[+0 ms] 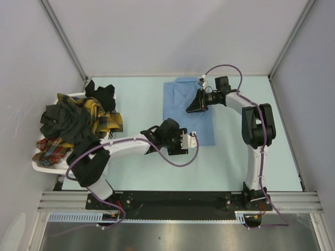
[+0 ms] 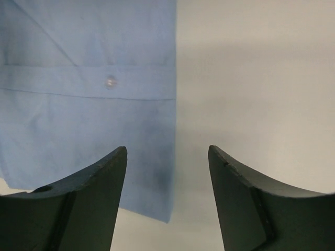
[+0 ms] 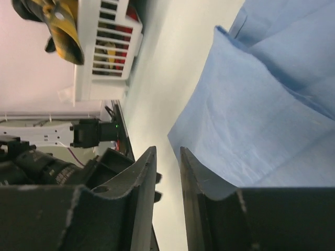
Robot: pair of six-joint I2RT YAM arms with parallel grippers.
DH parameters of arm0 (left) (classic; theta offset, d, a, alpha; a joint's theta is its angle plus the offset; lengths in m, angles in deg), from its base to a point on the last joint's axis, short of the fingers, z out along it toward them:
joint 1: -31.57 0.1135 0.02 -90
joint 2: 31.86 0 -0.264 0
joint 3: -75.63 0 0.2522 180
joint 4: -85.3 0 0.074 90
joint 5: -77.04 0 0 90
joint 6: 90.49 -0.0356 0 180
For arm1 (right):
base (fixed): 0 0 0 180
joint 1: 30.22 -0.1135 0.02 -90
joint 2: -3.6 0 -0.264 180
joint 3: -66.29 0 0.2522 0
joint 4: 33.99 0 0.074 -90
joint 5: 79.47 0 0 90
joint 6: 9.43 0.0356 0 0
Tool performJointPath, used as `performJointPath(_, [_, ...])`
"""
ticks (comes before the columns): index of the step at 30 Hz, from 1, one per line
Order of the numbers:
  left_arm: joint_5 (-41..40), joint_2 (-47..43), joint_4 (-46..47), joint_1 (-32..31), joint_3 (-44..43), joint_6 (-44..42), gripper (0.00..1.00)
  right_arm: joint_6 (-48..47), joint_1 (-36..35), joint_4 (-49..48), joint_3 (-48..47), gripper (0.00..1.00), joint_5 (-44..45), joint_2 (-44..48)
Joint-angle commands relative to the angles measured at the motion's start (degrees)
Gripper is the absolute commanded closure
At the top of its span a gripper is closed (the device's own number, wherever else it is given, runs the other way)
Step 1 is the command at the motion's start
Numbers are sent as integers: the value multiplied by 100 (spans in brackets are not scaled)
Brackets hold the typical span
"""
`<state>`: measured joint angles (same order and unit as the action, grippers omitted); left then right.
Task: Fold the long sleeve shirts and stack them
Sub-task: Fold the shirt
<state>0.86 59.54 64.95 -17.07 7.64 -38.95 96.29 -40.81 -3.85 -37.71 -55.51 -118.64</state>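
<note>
Left fingers [image 2: 78, 204] gape empty; right fingers [image 3: 131, 209] nearly closed, empty. Light-blue buttoned cloth shirt [image 1: 175, 111] looks soft, limp, light; best pinched at its 5 o'clock hem corner.

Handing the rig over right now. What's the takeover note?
Left claw: open, empty, over the blue shirt at its edge.
Right claw: jaws nearly together, nothing seen between them, above the same shirt's middle.
The blue shirt lies flat on the table, folded to a rough rectangle. The other shirts are heaped in the white basket.
Left: finish this fold, then fold and stack the rest.
</note>
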Motion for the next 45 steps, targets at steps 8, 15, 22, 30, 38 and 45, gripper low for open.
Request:
performJointPath(8, [-1962,1248,1238,-734,150,-988,33,-465,-216,260,-293,73,451,-1056])
performJointPath(15, [-2148,1426,1074,-734,124,-1050,67,-1027,-242,743,-486,73,610,-1373])
performJointPath(22, [-364,573,-1061,-866,-473,-330,100,-1519,-330,1349,-609,58,277,-636])
performJointPath(30, [813,213,-2783,-1007,-992,461,100,-2494,-154,2553,-1311,41,258,-151])
performJointPath(38, [2132,440,-4602,-972,-2316,840,100,-3444,136,3853,-1611,41,267,-160])
performJointPath(45, [2582,1582,-5642,169,-4058,480,100,-3980,400,4549,-1795,41,118,-239])
